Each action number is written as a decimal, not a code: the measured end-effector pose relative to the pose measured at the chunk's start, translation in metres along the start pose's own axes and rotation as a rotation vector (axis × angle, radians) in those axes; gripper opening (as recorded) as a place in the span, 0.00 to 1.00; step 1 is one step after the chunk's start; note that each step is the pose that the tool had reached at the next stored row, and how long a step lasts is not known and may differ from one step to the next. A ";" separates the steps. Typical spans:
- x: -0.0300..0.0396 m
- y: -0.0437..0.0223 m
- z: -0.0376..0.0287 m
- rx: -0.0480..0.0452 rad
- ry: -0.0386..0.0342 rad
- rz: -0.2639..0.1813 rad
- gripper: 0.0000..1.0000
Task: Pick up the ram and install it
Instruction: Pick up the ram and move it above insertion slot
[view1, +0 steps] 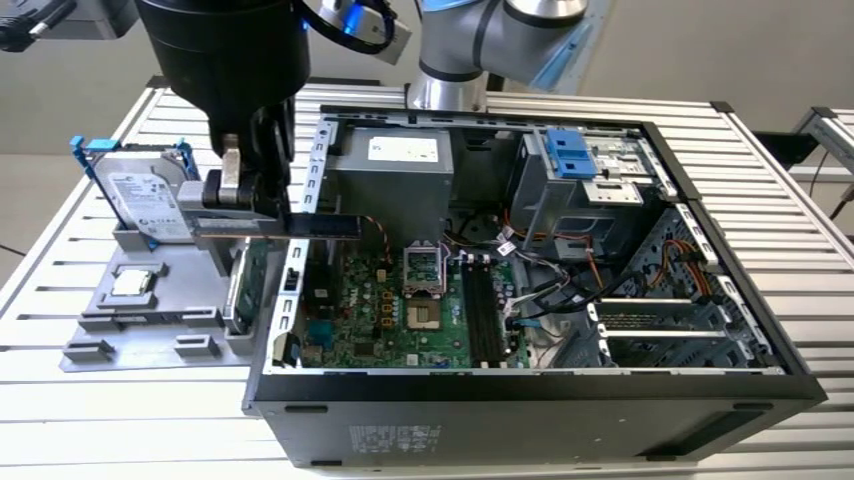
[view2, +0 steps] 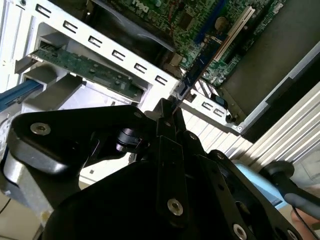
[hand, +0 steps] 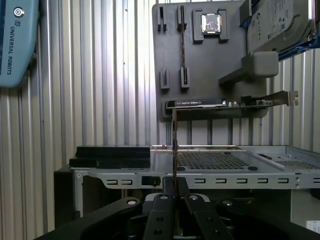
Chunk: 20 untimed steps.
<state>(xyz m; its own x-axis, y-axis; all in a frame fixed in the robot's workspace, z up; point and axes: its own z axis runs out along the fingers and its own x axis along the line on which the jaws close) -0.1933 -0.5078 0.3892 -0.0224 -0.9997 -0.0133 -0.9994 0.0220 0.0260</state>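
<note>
The tool (view1: 251, 212) is clamped on the ram (view1: 334, 228), holding it level over the computer case's (view1: 534, 395) side wall, the wall next to the grey parts tray (view1: 134, 335). The ram's far end reaches inward over the case. It seems to hang clear of the motherboard (view1: 387, 310), though height is hard to judge. The hard drive (view1: 140, 195) stands in the tray.

Slatted aluminium table (view1: 801, 260): open PC case (view1: 534, 410) on it, grey parts tray (view1: 134, 330) just beside the case, exterior view's left.
</note>
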 end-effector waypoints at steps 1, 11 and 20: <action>0.0000 -0.0011 -0.0001 -0.0001 0.0001 0.000 0.00; -0.0003 -0.0133 -0.0004 0.0000 0.0001 0.000 0.00; -0.0005 -0.0223 -0.0006 0.0000 0.0000 0.000 0.00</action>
<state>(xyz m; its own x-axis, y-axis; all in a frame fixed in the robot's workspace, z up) -0.1710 -0.5078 0.3892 -0.0224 -0.9997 -0.0133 -0.9994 0.0220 0.0261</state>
